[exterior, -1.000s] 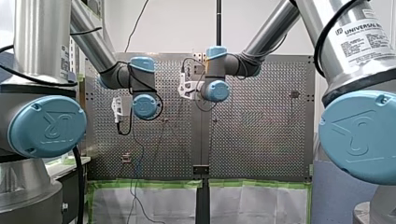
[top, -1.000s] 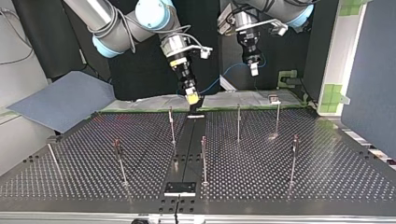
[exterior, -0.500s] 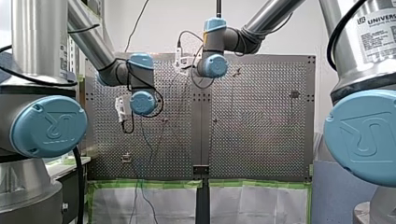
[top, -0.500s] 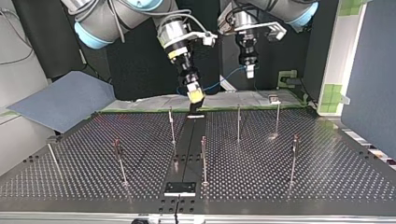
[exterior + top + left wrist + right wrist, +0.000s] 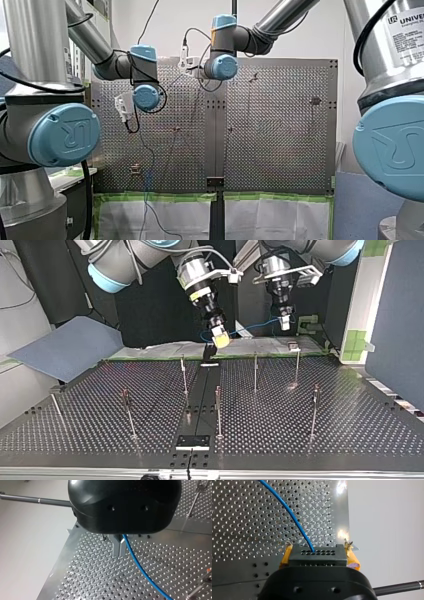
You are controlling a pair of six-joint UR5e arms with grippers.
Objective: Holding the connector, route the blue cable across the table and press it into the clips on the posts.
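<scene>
Above the worktop's edge nearest the arms, gripping the black connector in my right pincer, yellow pads tight on both its sides — pinching the blue cable close by in my left pincer, metal fingers closed on it. Strung through the air from one pincer to the other, clear of the posts

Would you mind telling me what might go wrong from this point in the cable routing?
The blue cable span between my right gripper, holding the connector, and my left gripper is short; spreading apart might tug it loose. Lowering, either gripper may knock the thin posts.
</scene>
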